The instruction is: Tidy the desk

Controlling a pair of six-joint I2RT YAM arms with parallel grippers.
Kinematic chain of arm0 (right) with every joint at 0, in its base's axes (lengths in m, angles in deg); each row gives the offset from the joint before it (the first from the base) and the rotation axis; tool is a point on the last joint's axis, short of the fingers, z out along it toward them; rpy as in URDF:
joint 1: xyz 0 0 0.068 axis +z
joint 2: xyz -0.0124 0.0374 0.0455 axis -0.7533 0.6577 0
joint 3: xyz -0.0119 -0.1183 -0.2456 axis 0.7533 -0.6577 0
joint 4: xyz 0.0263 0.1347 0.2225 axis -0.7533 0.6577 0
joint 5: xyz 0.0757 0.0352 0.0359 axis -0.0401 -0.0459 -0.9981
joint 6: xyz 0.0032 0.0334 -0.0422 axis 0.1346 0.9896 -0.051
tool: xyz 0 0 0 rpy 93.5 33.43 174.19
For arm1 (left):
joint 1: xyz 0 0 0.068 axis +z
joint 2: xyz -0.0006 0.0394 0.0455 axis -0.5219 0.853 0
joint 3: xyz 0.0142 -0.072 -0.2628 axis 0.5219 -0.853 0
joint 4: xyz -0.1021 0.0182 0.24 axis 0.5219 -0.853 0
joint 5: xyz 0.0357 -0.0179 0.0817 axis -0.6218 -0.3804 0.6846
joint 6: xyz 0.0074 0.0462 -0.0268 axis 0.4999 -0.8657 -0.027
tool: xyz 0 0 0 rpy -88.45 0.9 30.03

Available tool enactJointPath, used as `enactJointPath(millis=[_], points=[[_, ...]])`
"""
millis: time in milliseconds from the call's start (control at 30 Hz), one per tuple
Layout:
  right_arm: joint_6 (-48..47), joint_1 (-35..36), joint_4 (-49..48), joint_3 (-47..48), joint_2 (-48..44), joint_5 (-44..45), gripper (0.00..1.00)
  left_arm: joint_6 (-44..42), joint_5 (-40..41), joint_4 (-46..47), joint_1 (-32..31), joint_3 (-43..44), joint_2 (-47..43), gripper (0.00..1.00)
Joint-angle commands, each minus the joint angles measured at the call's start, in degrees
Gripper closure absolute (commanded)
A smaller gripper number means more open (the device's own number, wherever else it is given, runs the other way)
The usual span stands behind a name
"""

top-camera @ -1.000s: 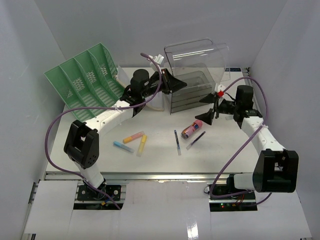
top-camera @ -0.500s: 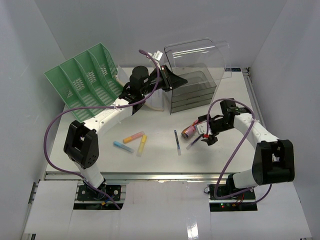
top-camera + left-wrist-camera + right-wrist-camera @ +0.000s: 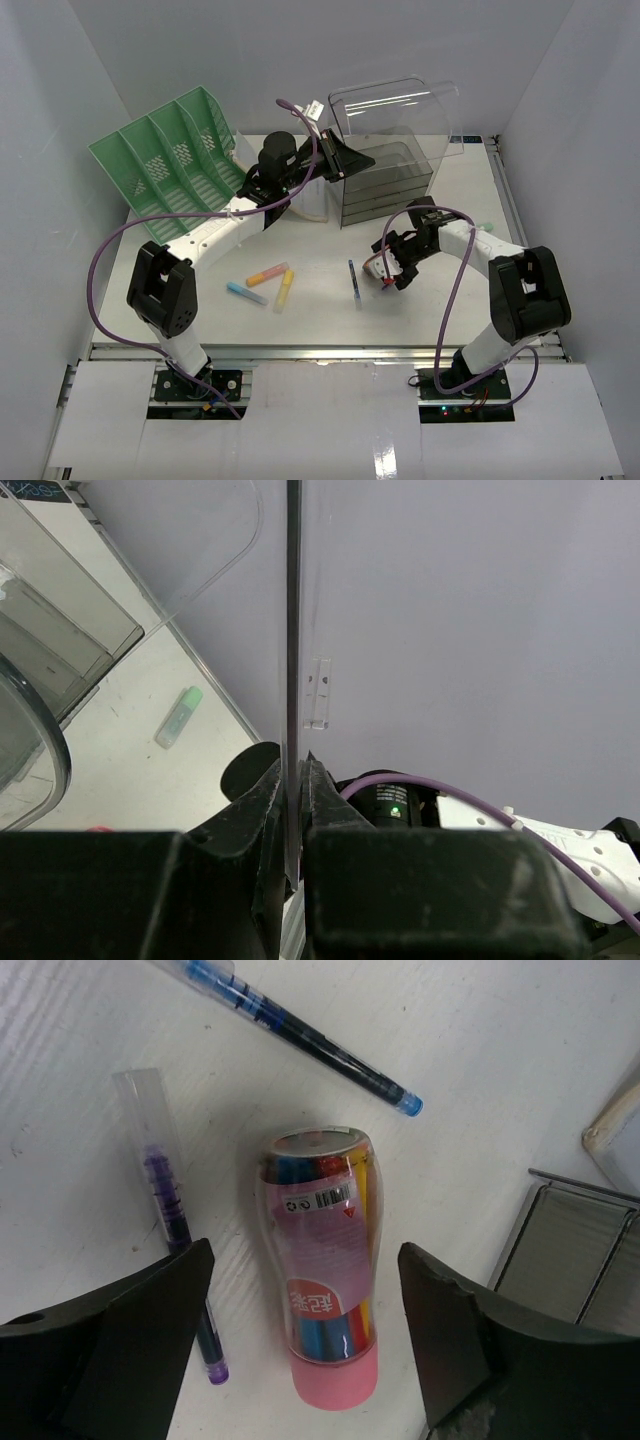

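Probably a robotics lab cell: white worktop (image 3: 320, 265) boxed by pale walls (image 3: 60, 120), left arm (image 3: 215, 235) and right arm (image 3: 478, 243) bolted alongside.

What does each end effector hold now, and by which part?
The left end effector pinches the clear plastic panel by its edge. The right end effector holds nothing; it stands open astride the pink marker case.

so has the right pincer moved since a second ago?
Yes. The right pincer went left and nearer, from right of the drawer unit to over the pink marker tub.
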Motion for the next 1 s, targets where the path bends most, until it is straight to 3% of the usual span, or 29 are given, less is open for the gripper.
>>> enactJointPath(millis=[0,467,600,767,867,967], points=[[0.3,0.8,-2.5,2.7,2.1,2.7,0.23,0.9,1.9,1.6,1.2,-0.4,-4.3,1.0],[2.2,2.8,-4.0,4.5,7.5,7.2,0.41,2.0,1.1,2.0,1.7,-1.0,-5.2,1.0],[3.1,2.8,-4.9,4.2,7.5,7.7,0.6,2.4,0.8,1.9,1.8,-0.9,-5.6,1.0],[5.9,2.8,-7.5,3.3,3.6,6.4,0.75,3.1,0.9,1.7,2.1,-0.4,-6.1,1.0],[11.9,2.8,-11.0,2.1,-1.6,5.6,0.91,3.9,1.2,1.9,2.3,-0.2,-6.2,1.0],[23.0,2.8,-18.5,1.0,-7.5,6.6,0.92,5.4,1.3,1.9,2.5,0.4,-6.2,1.0]])
